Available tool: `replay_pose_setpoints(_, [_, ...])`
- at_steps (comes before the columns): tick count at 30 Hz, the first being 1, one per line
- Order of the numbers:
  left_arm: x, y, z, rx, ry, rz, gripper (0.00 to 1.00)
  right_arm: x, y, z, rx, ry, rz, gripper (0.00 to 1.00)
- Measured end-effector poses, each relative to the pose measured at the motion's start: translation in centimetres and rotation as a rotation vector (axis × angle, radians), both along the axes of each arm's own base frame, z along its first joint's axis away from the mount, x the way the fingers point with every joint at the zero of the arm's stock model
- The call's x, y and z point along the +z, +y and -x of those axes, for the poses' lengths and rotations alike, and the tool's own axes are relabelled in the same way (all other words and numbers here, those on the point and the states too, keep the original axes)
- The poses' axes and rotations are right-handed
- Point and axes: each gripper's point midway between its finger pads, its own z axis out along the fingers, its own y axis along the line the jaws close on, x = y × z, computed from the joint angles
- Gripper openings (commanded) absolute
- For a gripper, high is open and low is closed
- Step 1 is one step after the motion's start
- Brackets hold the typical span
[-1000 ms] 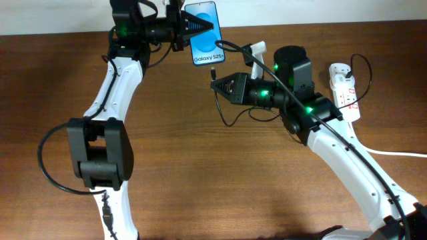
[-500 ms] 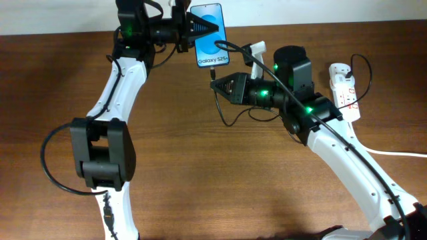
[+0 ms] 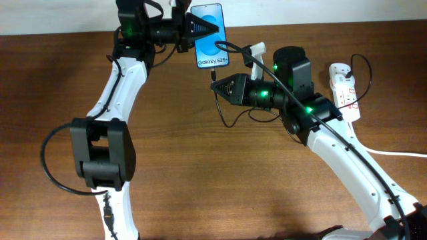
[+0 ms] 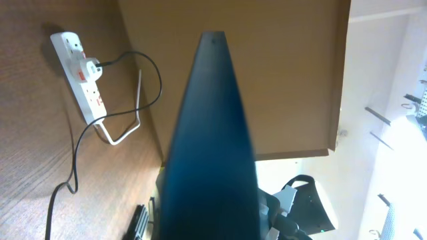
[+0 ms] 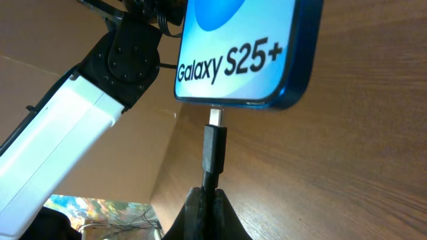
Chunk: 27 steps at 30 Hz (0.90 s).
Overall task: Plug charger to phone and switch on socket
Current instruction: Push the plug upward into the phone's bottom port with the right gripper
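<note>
The phone is held off the wooden table near its far edge, screen up to the overhead camera. The left gripper clamps it from the left, its 2 dark fingers closed over the phone's upper part. In the left wrist view the phone shows only as a blurred dark wedge, edge-on.

Just below the phone's lower edge, the right gripper points left, jaws pinched shut on the charger right behind its connector. The right wrist view shows the connector's bare metal tip meeting the middle of the phone's bottom edge, under the "Galaxy S25+" text. How deep it sits cannot be told.

From the connector the black cable drops away from the phone in a loose loop on the table. Another black stretch arcs from the phone's right side, over the right arm.

A small white object stands just right of the phone's lower corner. The socket lies well to the phone's right, past the bulk of the right arm, with 1 white plug in it, red switches and a thick white cord. The switch positions cannot be read.
</note>
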Motion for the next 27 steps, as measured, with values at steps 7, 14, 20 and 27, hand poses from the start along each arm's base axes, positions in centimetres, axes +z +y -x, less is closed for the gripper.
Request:
replay_pose_setpoints(7, [0.00, 0.36, -0.19, 0.008, -0.010, 0.000, 0.00, -0.04, -0.01, 0.02, 0.000, 0.002, 0.001, 0.04])
replay_pose_setpoints(14, [0.00, 0.36, -0.24, 0.011, -0.011, 0.000, 0.00, 0.33, 0.06, -0.15, 0.000, -0.018, -0.006, 0.04])
replay_pose_setpoints(20, [0.00, 0.36, -0.24, 0.011, -0.010, 0.000, 0.00, 0.36, 0.06, -0.17, 0.002, -0.025, -0.004, 0.04])
replay_pose_setpoints(27, [0.00, 0.36, -0.24, 0.011, -0.010, 0.000, 0.00, 0.21, 0.03, -0.10, 0.007, -0.031, 0.005, 0.04])
